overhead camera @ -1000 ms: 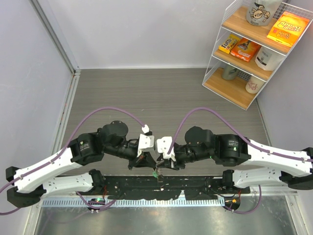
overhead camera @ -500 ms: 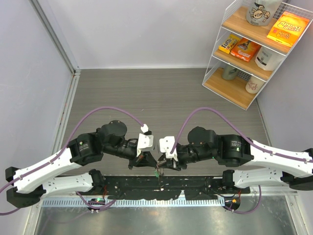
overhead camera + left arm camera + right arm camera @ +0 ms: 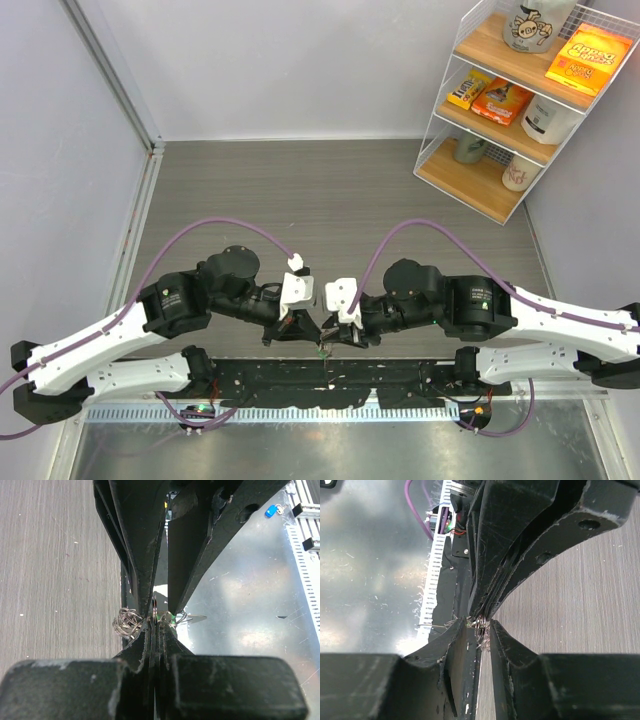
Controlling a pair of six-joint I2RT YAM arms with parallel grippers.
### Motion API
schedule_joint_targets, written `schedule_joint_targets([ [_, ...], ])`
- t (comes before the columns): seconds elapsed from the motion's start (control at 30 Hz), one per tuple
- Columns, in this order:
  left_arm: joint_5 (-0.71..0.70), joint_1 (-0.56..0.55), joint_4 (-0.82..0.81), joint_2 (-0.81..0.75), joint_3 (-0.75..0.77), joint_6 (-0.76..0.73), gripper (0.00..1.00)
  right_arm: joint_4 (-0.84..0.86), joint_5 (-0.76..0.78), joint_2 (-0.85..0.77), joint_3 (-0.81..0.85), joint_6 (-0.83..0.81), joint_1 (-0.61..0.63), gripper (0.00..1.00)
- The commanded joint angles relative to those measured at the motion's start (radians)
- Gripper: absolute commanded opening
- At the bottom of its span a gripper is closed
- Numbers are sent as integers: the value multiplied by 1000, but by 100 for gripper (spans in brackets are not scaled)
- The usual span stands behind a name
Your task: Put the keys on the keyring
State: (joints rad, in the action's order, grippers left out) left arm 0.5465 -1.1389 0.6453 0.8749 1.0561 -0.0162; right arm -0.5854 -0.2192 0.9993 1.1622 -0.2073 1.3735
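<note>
Both grippers meet tip to tip at the table's near edge. My left gripper (image 3: 312,336) is shut on the keyring (image 3: 155,609), a thin metal loop held edge-on between its fingertips. The ring's green piece (image 3: 170,618) sits just right of the tips, and also shows in the top view (image 3: 320,349). A tangle of small wire rings (image 3: 127,622) hangs to the left. A thin silver blade (image 3: 196,617), perhaps a key, pokes out to the right. My right gripper (image 3: 332,336) is open a little, its fingers either side of the keyring (image 3: 483,625). No dark key heads show.
A wire shelf rack (image 3: 520,100) with boxes and mugs stands at the far right. A black rail (image 3: 330,385) and a shiny metal plate (image 3: 250,605) lie just past the table's near edge. A small blue tag (image 3: 270,511) lies on the plate.
The right arm is still at the left gripper's tips. The green piece hung lower a second ago and now sits tucked up between the tips.
</note>
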Motion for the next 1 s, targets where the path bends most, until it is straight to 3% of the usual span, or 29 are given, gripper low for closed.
schedule_joint_targets([
  [0.0,27,-4,-62,-13,5,-7,0,62,6,-8,7,2,4,31],
  [0.53,29,-5,-64,-14,4,-7,0,85,6,1,4,0,4,22],
  [0.63,27,-5,-65,-14,2,-7,0,88,0,9,-1,-1,4,5],
  [0.97,7,-4,-131,-65,-28,4,2,165,-2,-39,-90,25,6,5],
])
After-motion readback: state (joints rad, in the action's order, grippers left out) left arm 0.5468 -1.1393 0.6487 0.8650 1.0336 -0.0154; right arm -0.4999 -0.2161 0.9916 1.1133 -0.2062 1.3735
